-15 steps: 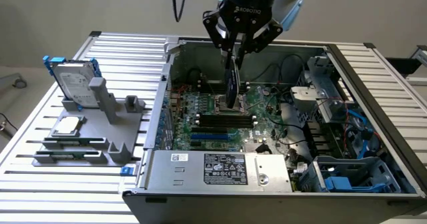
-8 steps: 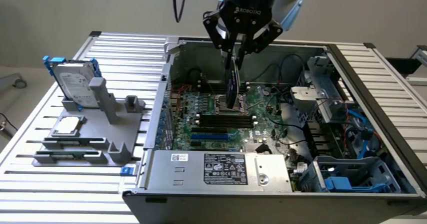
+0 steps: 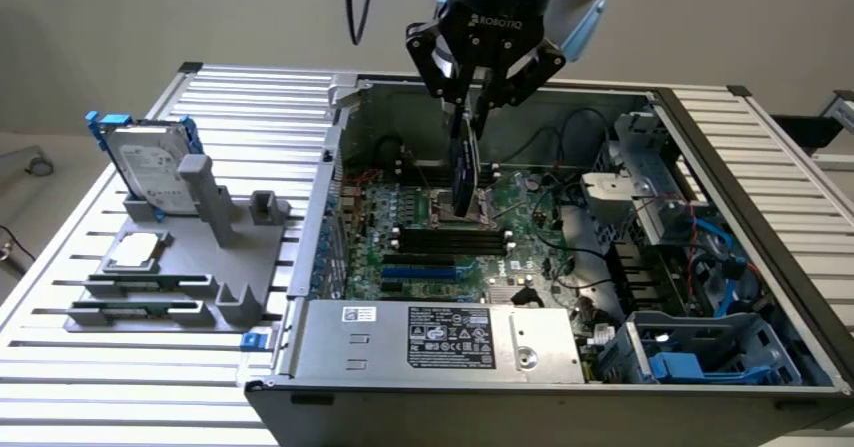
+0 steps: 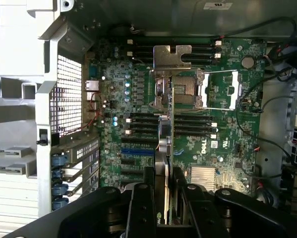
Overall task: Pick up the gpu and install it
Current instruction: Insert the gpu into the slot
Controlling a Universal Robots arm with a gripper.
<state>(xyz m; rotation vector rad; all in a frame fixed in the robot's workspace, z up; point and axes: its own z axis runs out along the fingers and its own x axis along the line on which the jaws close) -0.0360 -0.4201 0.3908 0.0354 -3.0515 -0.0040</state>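
The gpu (image 3: 463, 172) hangs upright and edge-on, a thin dark card. Its silver bracket (image 4: 172, 55) is at the far end, above the motherboard (image 4: 222, 148).

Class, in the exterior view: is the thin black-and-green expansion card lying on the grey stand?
No, the black gripper holds the card over the open computer case.

The bench (image 3: 240, 97) is ribbed bare metal with a satin shine. The case (image 3: 387, 107) is dull grey sheet metal, and its motherboard (image 4: 227, 148) is glossy green laminate. The gpu (image 3: 465, 167) has a green board and a shiny metal bracket (image 4: 172, 55). The gripper (image 3: 475, 112) is black and faintly glossy. The drive (image 3: 140, 162) is silvery metal with blue plastic rails (image 3: 96, 127). The holder (image 3: 214, 207) is matt grey plastic.
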